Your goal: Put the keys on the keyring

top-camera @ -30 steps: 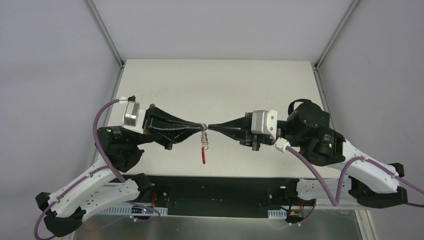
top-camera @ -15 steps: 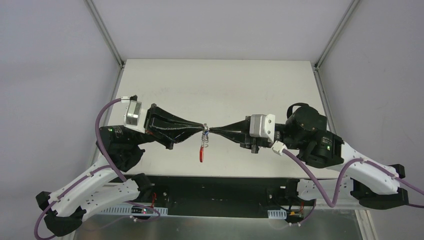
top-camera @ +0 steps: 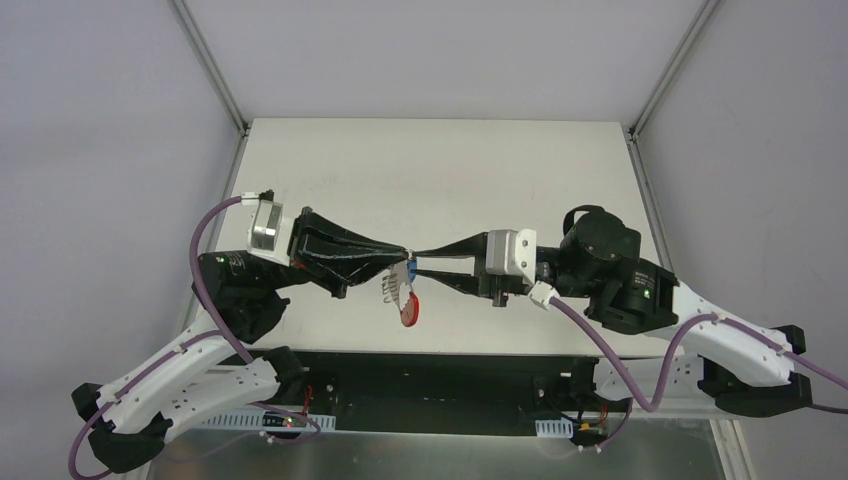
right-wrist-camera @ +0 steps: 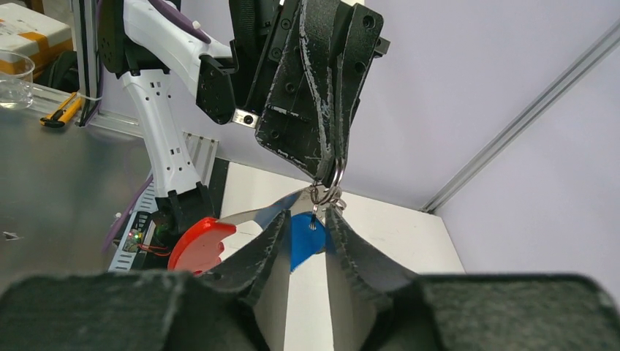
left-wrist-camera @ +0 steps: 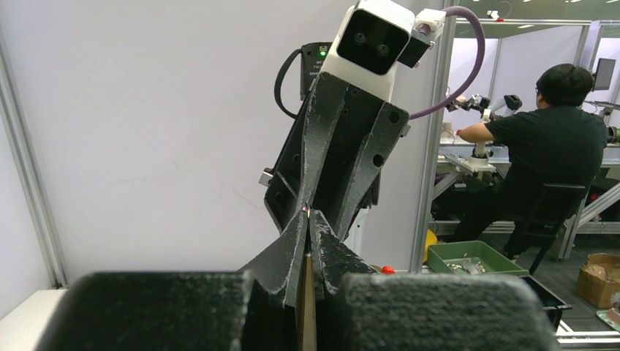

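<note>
- My right claw (top-camera: pixel 414 266), pinched shut a second ago, now stands parted, gripping nothing.
- My left claw (top-camera: pixel 404 250) stays clamped on the thin silver wire keyring (right-wrist-camera: pixel 327 191), above the counter (top-camera: pixel 450 170).
- The key's smooth blue plastic tag (right-wrist-camera: pixel 305 247) hangs under the rings.
- The curved red strip (top-camera: pixel 408 308) has swung broadside.

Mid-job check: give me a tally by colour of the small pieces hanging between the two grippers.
Red: 1, the curved strip
Blue: 1, the tag
Silver: 2, the bunch of rings and a flat piece; the single rings are too small to count
Total: 4
</note>
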Motion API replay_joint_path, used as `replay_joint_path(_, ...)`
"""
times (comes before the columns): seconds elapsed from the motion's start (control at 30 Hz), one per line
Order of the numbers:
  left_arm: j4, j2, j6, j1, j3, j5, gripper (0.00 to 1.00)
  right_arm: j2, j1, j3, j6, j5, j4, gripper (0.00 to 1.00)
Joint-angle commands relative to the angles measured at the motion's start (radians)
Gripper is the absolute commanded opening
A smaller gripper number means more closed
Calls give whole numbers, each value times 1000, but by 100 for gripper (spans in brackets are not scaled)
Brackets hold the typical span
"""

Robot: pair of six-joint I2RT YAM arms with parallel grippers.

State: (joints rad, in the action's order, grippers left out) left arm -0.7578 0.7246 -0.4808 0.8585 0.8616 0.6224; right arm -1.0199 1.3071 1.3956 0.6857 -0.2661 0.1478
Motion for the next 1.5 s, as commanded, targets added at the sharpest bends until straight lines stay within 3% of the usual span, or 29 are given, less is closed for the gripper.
replay_joint_path(0.0, -60, -9, -3, 9, 42, -16, 0, 31, 4, 7, -7, -8, -33, 30)
replay_joint_path(0.33, -57, -2, -5, 9, 50, -2, 0, 57, 4, -4, -64, 39, -88, 34)
replay_joint_path(0.67, -60, -8, -7, 8, 49, 3, 0, -23, 5, 105, -170, 52, -14, 32)
replay_joint_path(1.3, -69, -10, -8, 8, 42, 4, 0, -53, 4, 141, -205, 55, 23, 14)
replay_joint_path(1.4, -70, -11, -11, 9, 43, 9, 0, -62, 4, 153, -208, 58, 32, 2)
replay_joint_path(1.47, -73, -12, -13, 9, 42, 15, 0, -67, 3, 163, -210, 70, 37, 0)
